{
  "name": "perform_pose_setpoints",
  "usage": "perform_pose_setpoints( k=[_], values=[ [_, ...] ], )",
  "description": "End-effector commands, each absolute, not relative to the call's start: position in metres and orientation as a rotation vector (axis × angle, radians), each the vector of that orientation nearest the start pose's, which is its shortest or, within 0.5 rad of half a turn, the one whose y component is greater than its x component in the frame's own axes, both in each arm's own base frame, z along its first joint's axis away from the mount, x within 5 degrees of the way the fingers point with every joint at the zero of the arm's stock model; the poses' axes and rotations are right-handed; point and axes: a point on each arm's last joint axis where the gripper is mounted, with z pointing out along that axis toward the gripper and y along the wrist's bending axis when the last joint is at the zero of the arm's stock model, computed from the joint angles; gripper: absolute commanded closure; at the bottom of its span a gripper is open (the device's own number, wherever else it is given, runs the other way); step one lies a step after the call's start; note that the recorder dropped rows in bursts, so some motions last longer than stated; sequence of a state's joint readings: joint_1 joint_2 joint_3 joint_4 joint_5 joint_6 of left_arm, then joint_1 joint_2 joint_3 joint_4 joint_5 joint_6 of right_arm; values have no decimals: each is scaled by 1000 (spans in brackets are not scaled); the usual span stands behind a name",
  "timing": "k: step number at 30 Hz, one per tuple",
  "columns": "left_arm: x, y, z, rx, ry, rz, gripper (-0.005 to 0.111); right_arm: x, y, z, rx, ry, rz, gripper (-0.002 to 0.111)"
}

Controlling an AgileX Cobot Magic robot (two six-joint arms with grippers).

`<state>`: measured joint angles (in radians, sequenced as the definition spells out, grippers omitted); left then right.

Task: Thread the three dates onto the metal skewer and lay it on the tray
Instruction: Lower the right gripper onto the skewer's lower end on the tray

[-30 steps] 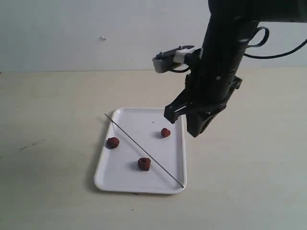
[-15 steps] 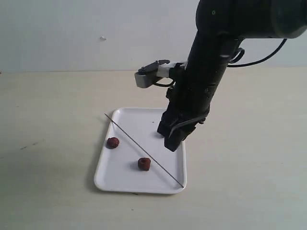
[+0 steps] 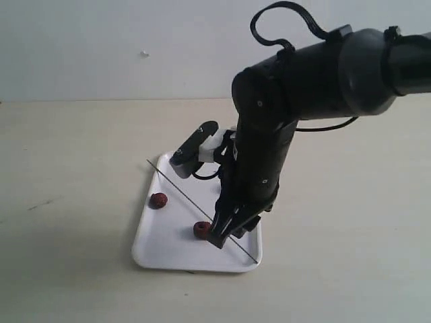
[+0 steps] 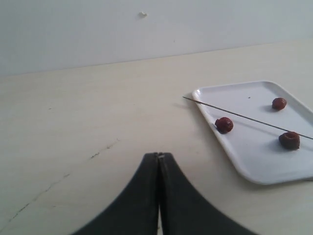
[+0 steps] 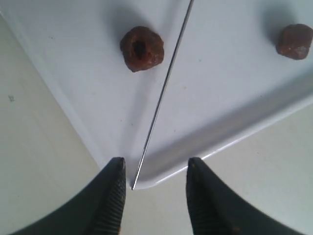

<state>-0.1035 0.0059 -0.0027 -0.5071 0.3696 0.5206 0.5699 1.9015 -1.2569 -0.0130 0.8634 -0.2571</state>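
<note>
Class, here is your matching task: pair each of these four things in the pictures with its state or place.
Things:
1. left gripper
2. right gripper
3. metal skewer
4. three dates

States or places:
A. lying slantwise across the tray
B. open, at the skewer's end
C. loose on the tray, unthreaded
D. shut, over the bare table

Pairs: 1-D, 2-B, 3-A, 4-C

from outside my right arm (image 3: 269, 148) hides one date (image 4: 279, 103) and the middle of the skewer (image 3: 172, 182); the left wrist view cuts off its far end.
</note>
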Motion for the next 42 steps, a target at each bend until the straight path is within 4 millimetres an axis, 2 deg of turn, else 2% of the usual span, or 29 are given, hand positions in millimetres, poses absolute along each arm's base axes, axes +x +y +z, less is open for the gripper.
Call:
perform_pose_setpoints(
  k=[1,6,16,32,39,42],
  values=[
    [50,-22,184,260,1792,-211,107,308,196,167,-1186,2703,18,67],
    [50,-22,184,257,1792,-211,107,310,198,160,-1173,2688,24,67],
    [50,-22,184,260,1792,-210,107,313,201,125,-1194,2753,18,67],
    [50,-22,184,260,1792,-210,107,314,202,101,-1202,2799,17,67],
    [50,-22,184,260,1792,-210,107,314,202,101,-1158,2820,19,77],
    [50,-22,184,260,1792,-210,107,314,202,101,-1125,2834,21,87]
  ],
)
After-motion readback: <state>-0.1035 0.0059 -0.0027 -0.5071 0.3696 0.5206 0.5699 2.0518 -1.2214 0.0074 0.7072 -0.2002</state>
